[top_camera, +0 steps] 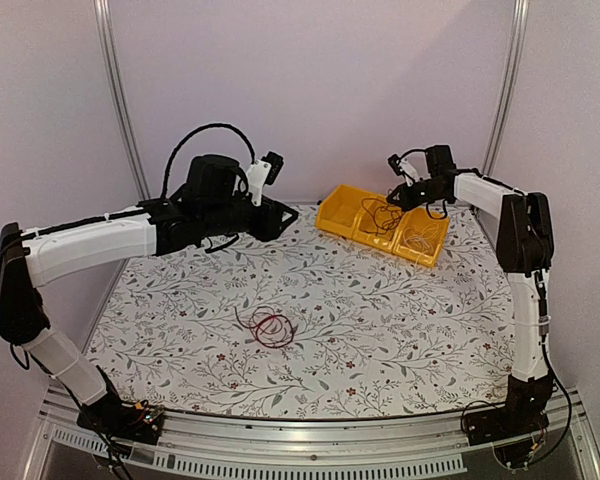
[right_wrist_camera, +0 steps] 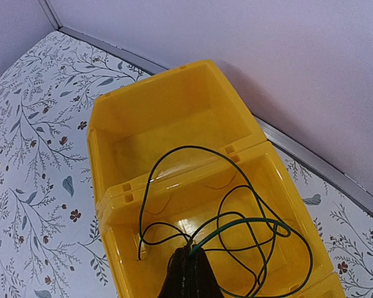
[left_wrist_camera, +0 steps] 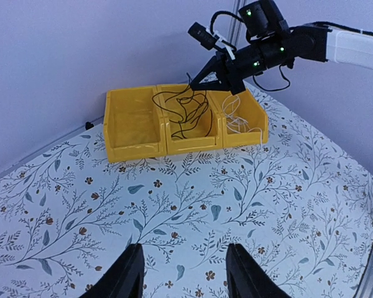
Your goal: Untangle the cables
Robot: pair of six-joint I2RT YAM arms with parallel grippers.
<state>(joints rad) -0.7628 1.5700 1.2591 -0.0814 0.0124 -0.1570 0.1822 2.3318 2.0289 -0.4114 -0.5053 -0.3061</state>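
Observation:
A red cable (top_camera: 270, 326) lies looped on the patterned table in front of centre. My right gripper (right_wrist_camera: 188, 256) is shut on a dark green-black cable (right_wrist_camera: 236, 230) and holds it over the middle yellow bin (right_wrist_camera: 193, 205); it also shows in the left wrist view (left_wrist_camera: 185, 108) and in the top view (top_camera: 382, 213). A white cable (left_wrist_camera: 236, 121) lies in the right-hand bin (top_camera: 420, 238). My left gripper (left_wrist_camera: 183, 264) is open and empty above bare table, well short of the bins, its fingers (left_wrist_camera: 127, 273) about half open.
Three joined yellow bins (left_wrist_camera: 133, 146) stand at the back of the table by the wall; the left one (right_wrist_camera: 168, 124) holds nothing. The right arm (left_wrist_camera: 298, 46) reaches over the bins. Walls close the back and sides.

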